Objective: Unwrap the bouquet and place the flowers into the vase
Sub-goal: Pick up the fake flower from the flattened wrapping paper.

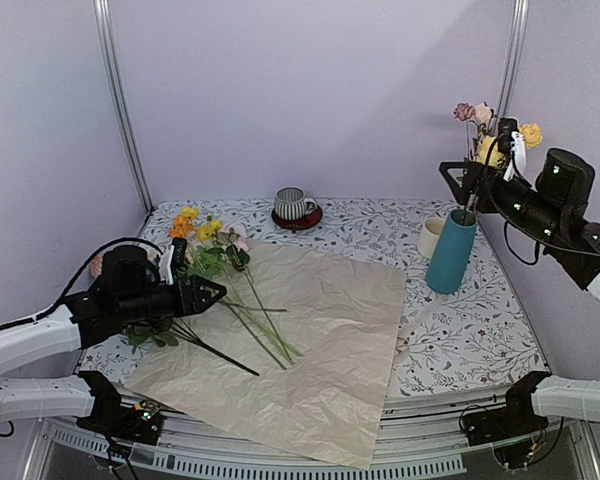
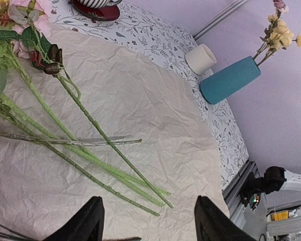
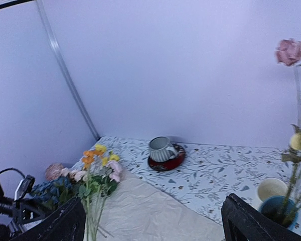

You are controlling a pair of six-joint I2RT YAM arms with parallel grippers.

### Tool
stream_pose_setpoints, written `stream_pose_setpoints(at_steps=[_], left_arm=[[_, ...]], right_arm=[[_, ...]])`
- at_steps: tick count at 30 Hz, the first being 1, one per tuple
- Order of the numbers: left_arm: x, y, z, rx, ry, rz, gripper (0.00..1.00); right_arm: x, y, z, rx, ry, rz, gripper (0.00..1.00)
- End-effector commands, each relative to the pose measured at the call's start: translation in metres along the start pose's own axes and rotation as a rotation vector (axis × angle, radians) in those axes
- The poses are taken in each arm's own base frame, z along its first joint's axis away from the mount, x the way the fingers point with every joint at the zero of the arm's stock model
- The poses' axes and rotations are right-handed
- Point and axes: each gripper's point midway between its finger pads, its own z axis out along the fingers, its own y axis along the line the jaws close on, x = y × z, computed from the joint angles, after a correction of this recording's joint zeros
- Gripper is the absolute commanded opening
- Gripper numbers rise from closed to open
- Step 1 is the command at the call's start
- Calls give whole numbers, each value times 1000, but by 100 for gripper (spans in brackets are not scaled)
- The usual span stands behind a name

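The bouquet lies unwrapped: its crinkled peach paper [image 1: 310, 370] is spread flat, and loose flowers [image 1: 212, 240] rest on its left part, green stems [image 2: 90, 150] pointing toward the front. My left gripper [image 1: 216, 292] hovers open over those stems, and the left wrist view shows nothing between its fingers [image 2: 93, 221]. The teal vase [image 1: 450, 250] stands at the right with pink and yellow flowers [image 1: 485, 125] in it. My right gripper [image 1: 462, 188] is open just above the vase mouth, beside those stems. In the right wrist view the vase rim [image 3: 281, 208] sits outside the right finger.
A cream mug [image 1: 431, 237] stands right behind the vase. A striped cup on a red saucer [image 1: 296, 207] sits at the back centre. More blooms and dark stems [image 1: 150, 335] lie under the left arm. Purple walls and metal posts enclose the table.
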Motion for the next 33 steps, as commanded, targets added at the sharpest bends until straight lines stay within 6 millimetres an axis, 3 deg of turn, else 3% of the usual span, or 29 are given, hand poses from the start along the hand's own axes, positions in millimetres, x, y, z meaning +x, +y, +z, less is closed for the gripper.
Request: stream_pose_setpoints(at_steps=[1, 5, 12, 18, 25, 31, 33], left_arm=[[-2, -9, 1, 29, -5, 15, 64], [-2, -8, 1, 28, -6, 14, 64], [-2, -7, 2, 21, -2, 14, 64], [-2, -5, 3, 7, -1, 18, 64], [3, 1, 10, -7, 17, 7, 65], [10, 2, 20, 10, 43, -28, 65], [17, 2, 25, 21, 56, -50, 64]], right_arm=[[14, 56, 12, -205, 7, -116, 96], [33, 88, 30, -304, 29, -165, 97], [74, 103, 74, -321, 103, -202, 98], [106, 95, 106, -270, 159, -194, 100], [155, 69, 139, -137, 268, -117, 99], [187, 72, 145, -208, 271, -116, 99], [207, 66, 141, -217, 272, -110, 99]])
